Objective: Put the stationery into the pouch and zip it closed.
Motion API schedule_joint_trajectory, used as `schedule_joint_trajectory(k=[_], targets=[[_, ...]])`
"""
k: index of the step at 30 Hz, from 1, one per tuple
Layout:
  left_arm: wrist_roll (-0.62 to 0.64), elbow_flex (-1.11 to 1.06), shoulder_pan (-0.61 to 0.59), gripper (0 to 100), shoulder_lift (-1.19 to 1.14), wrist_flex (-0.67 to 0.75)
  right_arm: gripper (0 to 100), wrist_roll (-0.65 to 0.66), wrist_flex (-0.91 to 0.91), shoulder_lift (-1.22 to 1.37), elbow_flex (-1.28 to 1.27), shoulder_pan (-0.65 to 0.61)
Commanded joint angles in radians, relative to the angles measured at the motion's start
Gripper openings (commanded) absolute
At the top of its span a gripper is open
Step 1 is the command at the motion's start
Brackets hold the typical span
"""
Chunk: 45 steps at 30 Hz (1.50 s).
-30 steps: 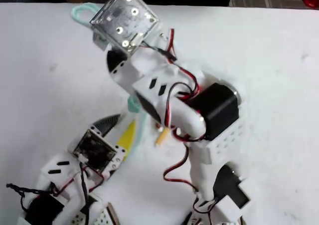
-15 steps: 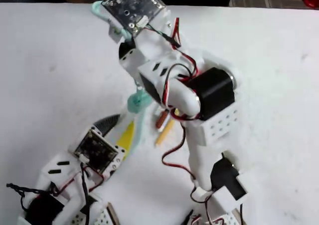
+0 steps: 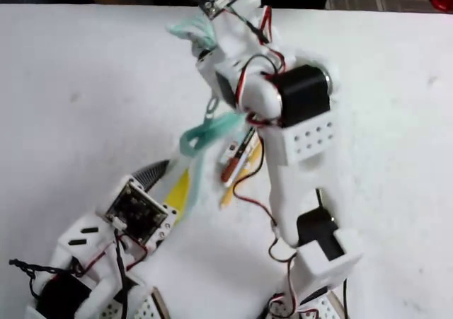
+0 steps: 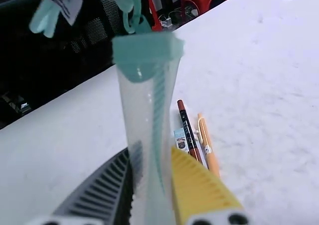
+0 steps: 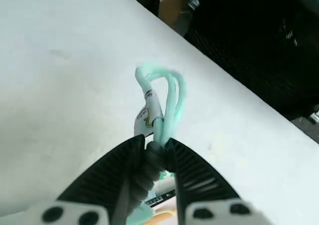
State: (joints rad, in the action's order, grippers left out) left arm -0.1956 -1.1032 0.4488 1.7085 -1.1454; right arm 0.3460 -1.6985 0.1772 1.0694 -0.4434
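The pouch is smooth, clear, glossy plastic with teal woven zip tape, and its cord loop looks like soft cloth. The brown pen and orange pen are glossy plastic. The left fingers and right fingers are ribbed matt plastic. The worktop is matt.

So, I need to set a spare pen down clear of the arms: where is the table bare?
Two wide bare patches of table: one left of the pouch and left gripper, one right of the right arm. It is crowded in the middle, around pouch and pens.

Pens just beside the taut pouch
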Motion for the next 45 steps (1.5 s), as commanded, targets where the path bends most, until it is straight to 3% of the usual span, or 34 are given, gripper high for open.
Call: schedule_joint_trajectory(k=[1, 13, 19, 25, 34, 45], targets=[[-0.011, 0.012, -0.044, 2, 0.007, -0.008, 1.7, -0.009, 0.013, 0.012, 0.008, 0.068], [0.044, 0.006, -0.108, 2, 0.008, 0.068, 1.7, -0.011, 0.131, 0.174, 0.015, 0.12], [0.041, 0.005, -0.108, 2, 0.008, 0.063, 2.1, -0.052, 0.012, 0.065, 0.018, 0.102], [0.037, -0.034, -0.099, 2, 0.008, 0.084, 23.1, -0.285, -0.022, -0.045, -0.069, 0.056], [0.037, -0.043, -0.107, 2, 0.008, 0.092, 22.0, -0.321, -0.022, -0.185, -0.427, -0.143], [0.037, -0.044, -0.107, 2, 0.008, 0.091, 22.3, -0.47, -0.024, -0.272, -0.451, -0.148]])
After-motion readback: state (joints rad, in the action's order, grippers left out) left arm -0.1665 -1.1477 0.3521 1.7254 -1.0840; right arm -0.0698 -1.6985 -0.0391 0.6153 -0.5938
